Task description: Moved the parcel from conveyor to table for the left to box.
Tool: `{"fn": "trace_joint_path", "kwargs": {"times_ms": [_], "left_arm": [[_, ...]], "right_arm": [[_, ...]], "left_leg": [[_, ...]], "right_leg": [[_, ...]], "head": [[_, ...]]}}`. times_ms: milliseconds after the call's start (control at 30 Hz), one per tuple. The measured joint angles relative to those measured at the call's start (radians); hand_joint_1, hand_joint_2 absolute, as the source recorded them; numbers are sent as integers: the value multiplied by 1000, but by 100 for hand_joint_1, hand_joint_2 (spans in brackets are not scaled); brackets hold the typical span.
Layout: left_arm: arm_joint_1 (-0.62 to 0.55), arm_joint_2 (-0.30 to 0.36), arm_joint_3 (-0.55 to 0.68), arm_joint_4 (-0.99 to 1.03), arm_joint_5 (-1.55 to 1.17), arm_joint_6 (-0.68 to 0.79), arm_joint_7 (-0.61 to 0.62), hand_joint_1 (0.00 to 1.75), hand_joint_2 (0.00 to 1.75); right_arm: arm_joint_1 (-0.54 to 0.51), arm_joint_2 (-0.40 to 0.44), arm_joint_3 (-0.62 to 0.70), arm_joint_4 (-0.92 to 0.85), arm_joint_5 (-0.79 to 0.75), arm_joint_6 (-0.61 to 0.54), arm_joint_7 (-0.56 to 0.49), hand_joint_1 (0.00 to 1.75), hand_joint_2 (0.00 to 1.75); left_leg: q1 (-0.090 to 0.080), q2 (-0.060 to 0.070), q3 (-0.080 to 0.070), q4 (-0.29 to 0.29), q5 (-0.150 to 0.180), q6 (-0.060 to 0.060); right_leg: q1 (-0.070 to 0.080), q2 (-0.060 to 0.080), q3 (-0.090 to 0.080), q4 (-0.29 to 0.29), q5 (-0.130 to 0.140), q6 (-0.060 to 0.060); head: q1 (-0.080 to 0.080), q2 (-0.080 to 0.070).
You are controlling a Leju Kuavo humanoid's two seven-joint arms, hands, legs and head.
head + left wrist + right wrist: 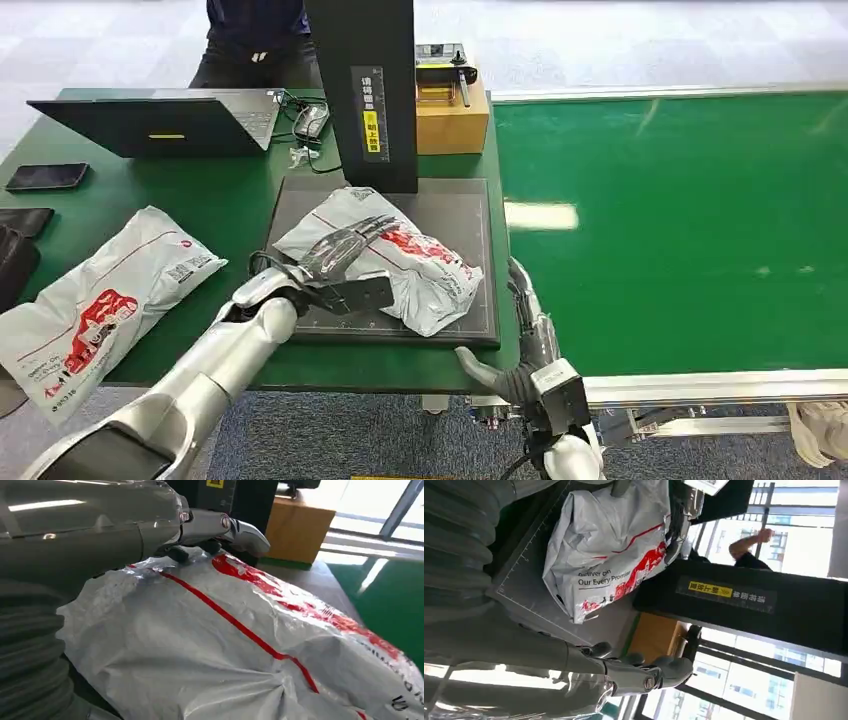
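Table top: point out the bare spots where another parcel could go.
Bare green table between the laptop and the mat; the conveyor is bare too. Crowded: the mat, under the parcel and left hand, and the table's left edge, with a second parcel.

A parcel-sorting test floor: a green conveyor (680, 220) beside a green bench (230, 200) carrying a scanner stand (362, 90) on a grey mat (460, 225), mailer bags (100, 295), a laptop (160, 122), with grey carpet tiles (330, 440) underfoot.
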Motion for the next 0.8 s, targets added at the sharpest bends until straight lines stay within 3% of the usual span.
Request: {"fn": "trace_joint_path", "kwargs": {"times_ms": [600, 633, 667, 800], "left_arm": [[-58, -47, -32, 108, -41, -16, 46, 0, 175], [-60, -51, -35, 111, -46, -11, 51, 73, 175], [-60, -54, -38, 113, -49, -3, 55, 175, 175], [-60, -58, -46, 120, -57, 50, 57, 175, 175]], "right_arm": [[-1, 11, 0, 23, 3, -1, -2, 0, 175], [-1, 12, 0, 23, 4, -1, -3, 0, 175], [-1, 13, 0, 23, 6, -1, -3, 0, 175], [-1, 20, 0, 23, 14, 4, 2, 0, 175]], "left_leg": [[0, 0, 0, 0, 0, 0], [0, 0, 0, 0, 0, 0], [0, 0, 0, 0, 0, 0], [0, 0, 0, 0, 0, 0]], "right_leg": [[0, 0, 0, 0, 0, 0], [0, 0, 0, 0, 0, 0], [0, 0, 0, 0, 0, 0], [0, 0, 0, 0, 0, 0]], "head": [[0, 0], [0, 0], [0, 0], [0, 0]]}}
